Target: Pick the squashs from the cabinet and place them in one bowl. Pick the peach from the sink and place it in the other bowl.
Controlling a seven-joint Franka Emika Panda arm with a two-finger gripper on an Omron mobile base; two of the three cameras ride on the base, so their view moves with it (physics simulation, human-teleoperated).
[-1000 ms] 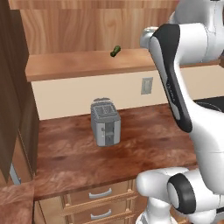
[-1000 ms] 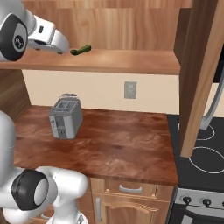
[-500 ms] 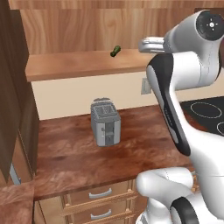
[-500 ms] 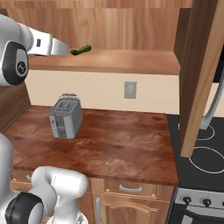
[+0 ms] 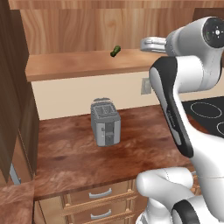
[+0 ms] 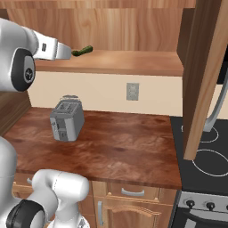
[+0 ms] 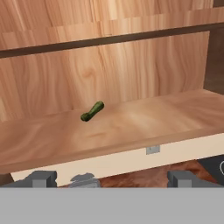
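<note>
The green squash (image 7: 92,111) on the cabinet shelf (image 7: 131,127) looked small, firm and likely to roll, so the gripper (image 7: 111,178), jaws spread wide, should pinch its middle.

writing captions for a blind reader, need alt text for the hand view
A small dark green squash lies alone on the cabinet shelf, in front of a grained wood back panel. At the bottom, the open gripper points toward the shelf, well short of the squash, with the toaster top and a wall outlet showing below the shelf edge.
</note>
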